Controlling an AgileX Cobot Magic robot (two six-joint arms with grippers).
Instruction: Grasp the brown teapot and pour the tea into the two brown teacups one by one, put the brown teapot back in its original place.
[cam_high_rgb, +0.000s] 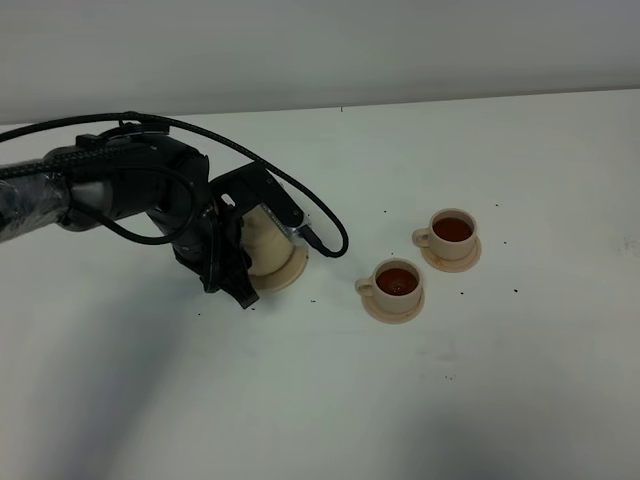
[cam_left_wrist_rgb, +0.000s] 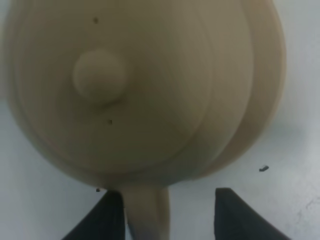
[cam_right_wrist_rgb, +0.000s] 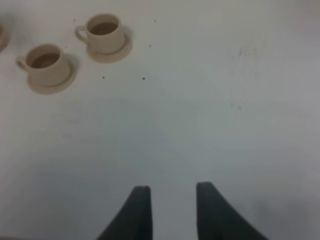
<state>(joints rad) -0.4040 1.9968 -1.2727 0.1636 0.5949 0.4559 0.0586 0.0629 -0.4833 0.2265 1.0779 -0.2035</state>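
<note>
Both teacups are full: the nearer teacup (cam_high_rgb: 397, 284) and the farther teacup (cam_high_rgb: 451, 234) each sit on their own saucers right of the table's middle, dark tea showing in both. So pouring looks finished, and this is the put-back step.

The brown teapot (cam_high_rgb: 262, 240) is down on its wide saucer plate (cam_high_rgb: 290, 272), left of centre on the white table (cam_high_rgb: 520, 390), well apart from the 2 cups. The left gripper (cam_high_rgb: 240, 258) is wrapped around it from the left side, and much of the pot is hidden behind the arm in the high view.

The left wrist view tells it better: lid knob (cam_left_wrist_rgb: 98, 76) up top, the loop handle (cam_left_wrist_rgb: 148, 212) running straight back between the 2 dark fingers (cam_left_wrist_rgb: 107, 215), and there is clear daylight on 1 side of it. The jaws stand spread, nothing clamped. The handle's long axis points right into the gap, so a clean pull-back should go along that line, not sideways.

The right gripper (cam_right_wrist_rgb: 170, 210) hangs over bare table toward the right edge, jaws partly apart, holding nothing, far from the pot.
</note>
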